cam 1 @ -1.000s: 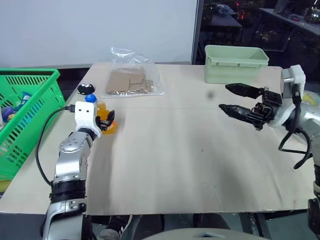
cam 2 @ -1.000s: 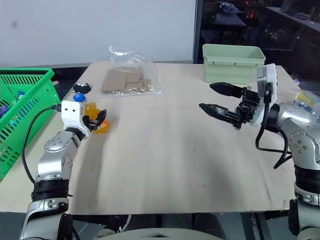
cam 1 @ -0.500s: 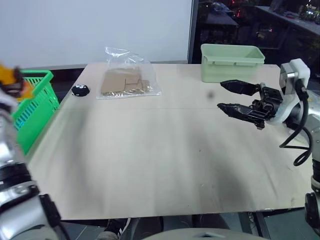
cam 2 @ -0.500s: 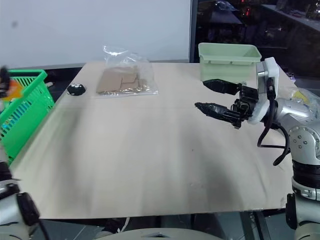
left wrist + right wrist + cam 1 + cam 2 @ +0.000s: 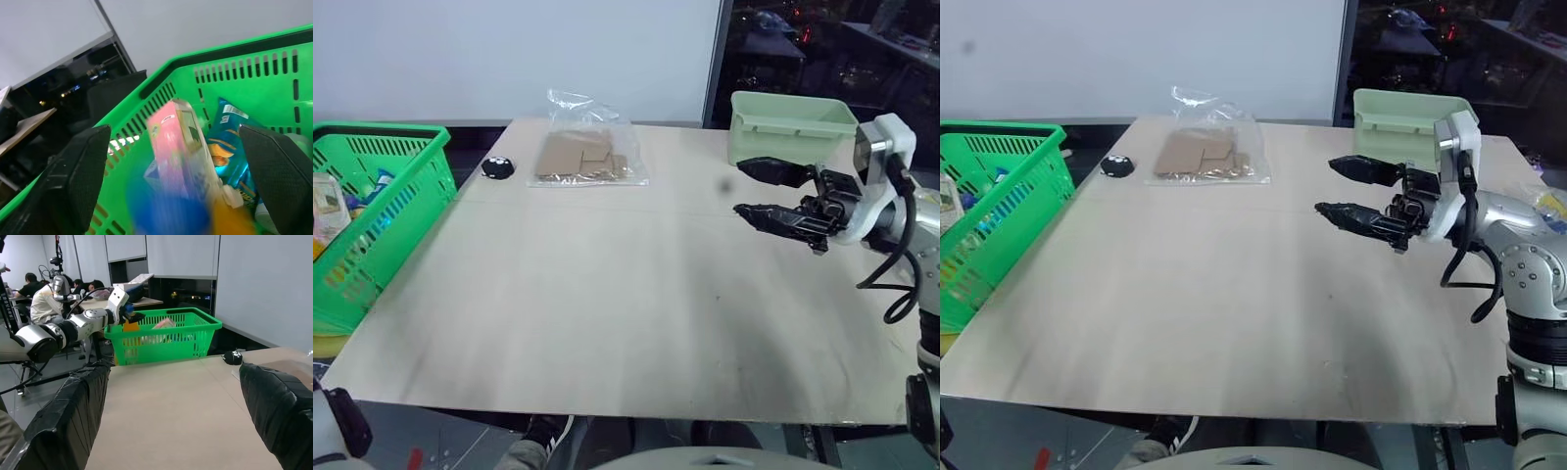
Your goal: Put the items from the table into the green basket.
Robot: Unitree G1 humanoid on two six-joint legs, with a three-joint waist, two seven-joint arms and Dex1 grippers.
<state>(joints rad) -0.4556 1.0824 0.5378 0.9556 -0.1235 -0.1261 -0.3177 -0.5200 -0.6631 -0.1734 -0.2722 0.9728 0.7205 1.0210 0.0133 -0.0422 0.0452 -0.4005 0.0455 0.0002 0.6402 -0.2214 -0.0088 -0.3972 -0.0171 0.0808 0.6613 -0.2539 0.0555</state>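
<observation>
Left wrist view puts the left pincer [image 5: 171, 196], fingers spread, above the green basket [image 5: 230, 63]; let the falling orange-drink bottle [image 5: 171, 210] clear before withdrawing.

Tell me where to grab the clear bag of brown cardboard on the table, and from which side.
Probably best by the puckered loose plastic at the far end of the clear bag, coming from above: the bag lies flat on the table, so its cardboard offers no raised edge, while that crumpled top stands up.

Even indoor light, dark windows behind, soft table [image 5: 636, 294] shadows, blurred bottle [image 5: 171, 215] (left wrist)
</observation>
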